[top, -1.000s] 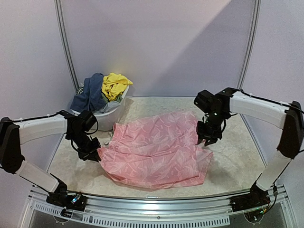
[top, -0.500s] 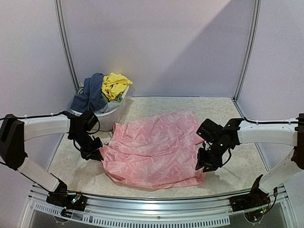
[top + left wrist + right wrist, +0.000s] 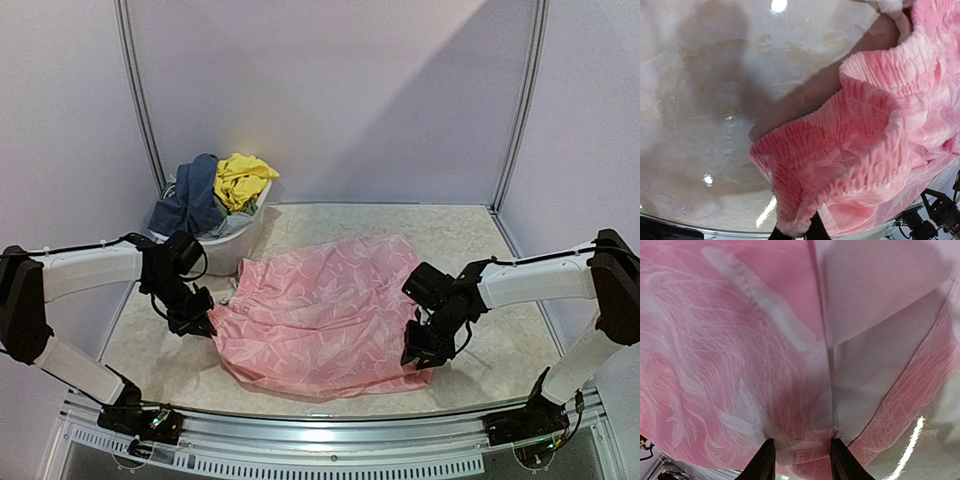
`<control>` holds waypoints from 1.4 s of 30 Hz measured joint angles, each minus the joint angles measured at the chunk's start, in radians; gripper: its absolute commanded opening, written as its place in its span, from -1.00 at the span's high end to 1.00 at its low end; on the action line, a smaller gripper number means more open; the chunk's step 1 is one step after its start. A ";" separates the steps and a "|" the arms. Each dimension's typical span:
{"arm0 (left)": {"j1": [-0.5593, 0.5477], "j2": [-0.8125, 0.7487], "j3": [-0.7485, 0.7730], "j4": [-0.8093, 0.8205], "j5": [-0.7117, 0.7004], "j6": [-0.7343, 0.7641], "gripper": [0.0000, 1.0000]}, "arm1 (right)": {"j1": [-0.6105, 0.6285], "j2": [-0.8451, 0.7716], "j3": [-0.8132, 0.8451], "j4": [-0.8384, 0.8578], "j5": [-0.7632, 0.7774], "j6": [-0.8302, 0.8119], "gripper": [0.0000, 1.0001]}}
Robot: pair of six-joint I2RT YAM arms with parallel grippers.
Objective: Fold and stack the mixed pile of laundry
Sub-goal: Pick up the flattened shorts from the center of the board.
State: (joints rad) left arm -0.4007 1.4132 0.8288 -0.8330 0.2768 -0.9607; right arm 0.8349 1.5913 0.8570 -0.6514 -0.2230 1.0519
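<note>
White tub [image 3: 235, 245] sat at the far left corner of the bench [image 3: 470, 235], packed over the rim: navy piece [image 3: 192, 195] draped down its left side, yellow piece [image 3: 240, 180] heaped on top to the right, more cloth under them too crumpled to tell apart. The tub's near side stood just beside the far left corner of the pink patterned piece [image 3: 325, 320], maybe touching it. The left forearm crossed in front of the tub. The pink patterned piece lay spread over the middle of the bench, reaching close to the near edge, its right part folded over so a paler inner face showed in the right wrist view. Left hand [image 3: 195, 322] was low at the garment's left edge, toward the left edge of the bench, closed tight on the elastic waistband [image 3: 840, 130], which ran ruffled up from the pinch. Right hand [image 3: 420, 350] was down on the garment's near right corner, fingertips [image 3: 765, 460] a narrow way apart with the hem lying between them; no cloth seen pinched. Bare marbled bench showed beyond the pink cloth on the right and far sides.
</note>
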 measured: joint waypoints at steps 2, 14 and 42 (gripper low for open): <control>0.000 -0.009 -0.008 -0.002 -0.001 0.000 1.00 | 0.000 -0.001 -0.015 0.001 0.000 -0.006 0.21; 0.000 -0.022 -0.030 -0.001 -0.008 -0.001 1.00 | 0.001 -0.059 -0.080 0.069 -0.011 -0.016 0.24; 0.000 -0.022 -0.030 -0.002 -0.022 -0.001 1.00 | 0.050 -0.078 0.027 -0.029 -0.006 -0.040 0.63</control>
State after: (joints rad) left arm -0.4007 1.3911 0.7990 -0.8345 0.2550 -0.9619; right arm 0.8852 1.5135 0.8837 -0.6804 -0.2295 1.0122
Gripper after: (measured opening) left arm 0.059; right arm 0.202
